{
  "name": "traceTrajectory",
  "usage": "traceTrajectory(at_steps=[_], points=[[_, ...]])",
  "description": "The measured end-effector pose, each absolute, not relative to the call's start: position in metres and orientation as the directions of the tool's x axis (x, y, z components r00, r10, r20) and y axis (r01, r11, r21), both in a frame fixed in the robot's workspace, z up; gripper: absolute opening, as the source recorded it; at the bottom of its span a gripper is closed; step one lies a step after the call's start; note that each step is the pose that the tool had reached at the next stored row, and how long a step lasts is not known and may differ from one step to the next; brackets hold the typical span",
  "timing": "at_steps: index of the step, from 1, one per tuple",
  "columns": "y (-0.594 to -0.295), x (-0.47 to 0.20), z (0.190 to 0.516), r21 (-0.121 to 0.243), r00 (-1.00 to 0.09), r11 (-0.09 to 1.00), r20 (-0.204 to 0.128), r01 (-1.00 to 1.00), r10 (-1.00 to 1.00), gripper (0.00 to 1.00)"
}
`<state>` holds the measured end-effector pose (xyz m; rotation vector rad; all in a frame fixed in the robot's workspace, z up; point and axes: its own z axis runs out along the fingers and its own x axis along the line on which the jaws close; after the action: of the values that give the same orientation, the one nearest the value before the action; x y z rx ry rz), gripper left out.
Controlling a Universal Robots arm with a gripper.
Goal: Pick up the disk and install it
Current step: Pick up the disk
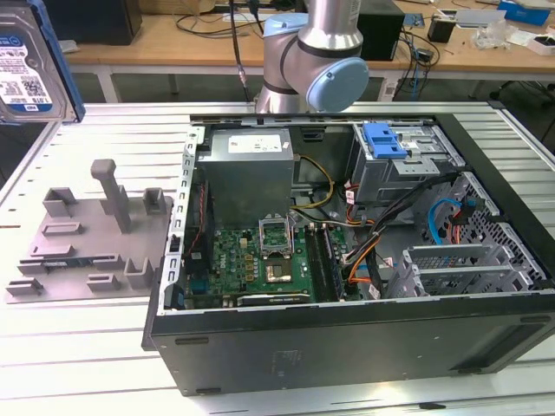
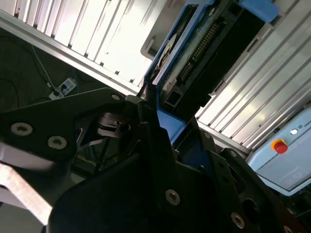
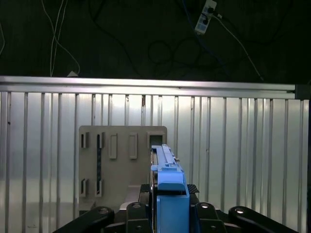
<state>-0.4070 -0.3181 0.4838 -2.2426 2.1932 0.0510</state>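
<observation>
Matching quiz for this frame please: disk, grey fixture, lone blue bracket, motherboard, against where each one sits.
Things:
1. disk
2. grey fixture
3. lone blue bracket
4. motherboard

Places:
A. lying flat inside the open case, green
B. on the drive cage inside the case
C. gripped in the tool, clear of the table
D. on the table, to the exterior view's left of the case

Pairs: 1-C, 2-D, 3-B, 4-A

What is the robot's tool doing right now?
The tool is closed, holding the disk by its blue frame.
</observation>
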Motion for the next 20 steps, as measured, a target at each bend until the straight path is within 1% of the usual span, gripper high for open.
traceTrajectory(at_steps=[7,17,20], points=[[-0.318,-0.407,0.484,0.02,0.022,-0.023,-0.027,-1.0,-0.999,0.37],[-0.336,-0.351,0.49,0.02,0.022,-0.023,-0.028,-1.0,-0.999,0.37],[-0.348,-0.327,0.493,0.02,0.022,-0.022,-0.028,-1.0,-0.999,0.37]])
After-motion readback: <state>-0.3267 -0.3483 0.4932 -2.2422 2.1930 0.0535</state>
